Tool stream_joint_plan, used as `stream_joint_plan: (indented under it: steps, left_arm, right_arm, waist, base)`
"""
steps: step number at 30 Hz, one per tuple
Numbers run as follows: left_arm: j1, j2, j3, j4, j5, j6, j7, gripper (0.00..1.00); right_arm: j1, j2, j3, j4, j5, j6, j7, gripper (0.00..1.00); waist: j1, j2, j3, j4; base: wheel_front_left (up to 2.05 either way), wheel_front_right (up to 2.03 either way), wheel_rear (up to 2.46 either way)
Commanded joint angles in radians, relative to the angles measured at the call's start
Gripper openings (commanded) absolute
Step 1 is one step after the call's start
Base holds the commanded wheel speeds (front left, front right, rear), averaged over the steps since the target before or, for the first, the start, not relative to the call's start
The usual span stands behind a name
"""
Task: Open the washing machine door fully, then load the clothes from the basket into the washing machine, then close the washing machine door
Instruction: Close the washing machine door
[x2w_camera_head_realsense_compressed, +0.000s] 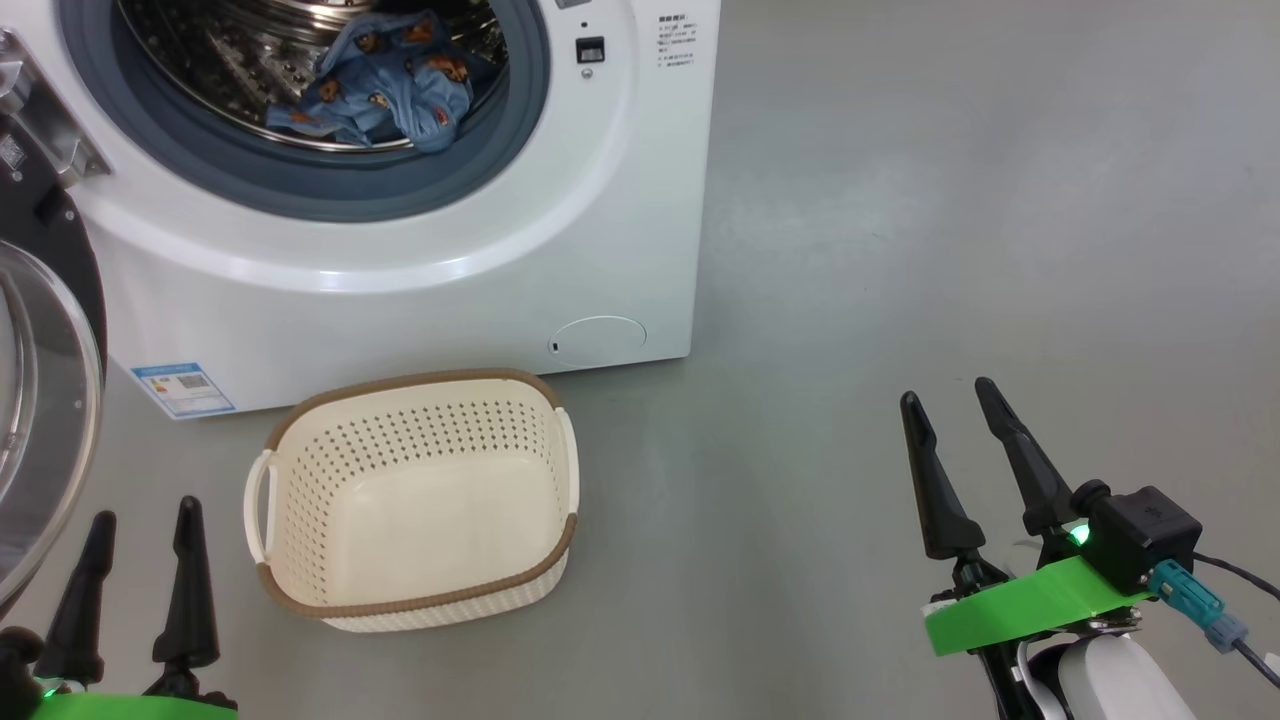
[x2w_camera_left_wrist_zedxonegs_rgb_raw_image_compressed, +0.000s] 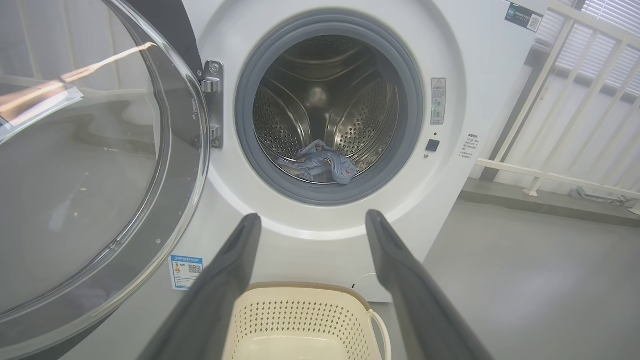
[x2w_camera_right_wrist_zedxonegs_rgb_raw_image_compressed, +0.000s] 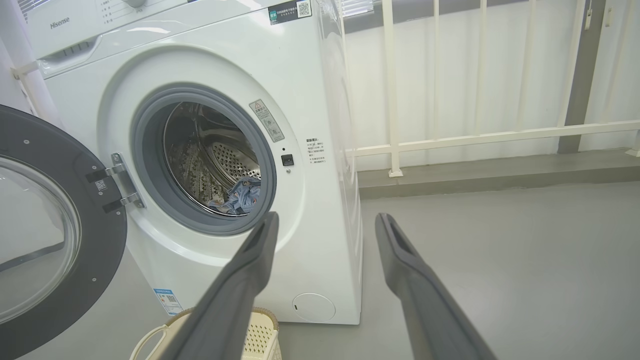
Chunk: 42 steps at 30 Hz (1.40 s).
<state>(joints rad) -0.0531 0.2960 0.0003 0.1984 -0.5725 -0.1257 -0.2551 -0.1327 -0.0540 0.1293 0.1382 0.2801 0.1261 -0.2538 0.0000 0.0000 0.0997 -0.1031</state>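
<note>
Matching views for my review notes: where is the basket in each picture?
Head view: basket lower left of centre, before the washing machine.
Left wrist view: bottom centre, between the fingers.
Right wrist view: bottom left, partly behind a finger.
Shared landmark: the blue label sticker.

washing machine door (x2w_camera_head_realsense_compressed: 45, 400) cut off by left edge, blue label (x2w_camera_head_realsense_compressed: 183, 388) print unreadably small

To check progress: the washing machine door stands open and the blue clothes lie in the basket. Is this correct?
Not quite. The blue clothes lie in the drum of the washing machine, not in the basket, as the head view shows. The door does stand open.
</note>
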Motion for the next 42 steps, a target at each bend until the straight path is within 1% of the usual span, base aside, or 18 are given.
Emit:
stream_joint_plan:
  steps: [1,28,35,42]
  left_arm:
    - [-0.015,0.03,0.033,-0.021,-0.006,-0.005,-0.007,1.0]
    - [-0.021,0.026,0.03,-0.01,0.007,-0.005,-0.007,1.0]
    - [-0.028,0.019,0.031,0.004,0.021,-0.005,-0.007,1.0]
    - [-0.036,-0.002,0.065,0.02,0.083,0.01,-0.007,1.0]
  right_arm:
    - [-0.005,0.002,0.022,-0.028,-0.012,0.005,-0.008,1.0]
    - [-0.005,0.003,0.02,-0.022,-0.008,0.005,-0.008,1.0]
    - [-0.005,0.003,0.021,-0.014,-0.006,0.005,-0.008,1.0]
    - [-0.013,-0.001,0.026,0.002,0.002,0.005,-0.008,1.0]
  waist:
    - [0.0,0.0,-0.001,0.001]
    - [0.0,0.0,-0.008,0.013]
    - [0.0,0.0,-0.018,0.055]
    - [0.0,0.0,-0.033,0.122]
  base:
    - [0.0,0.0,0.0]
    - [0.0,0.0,0.0]
    - [0.0,0.0,0.0]
    - [0.0,0.0,0.0]
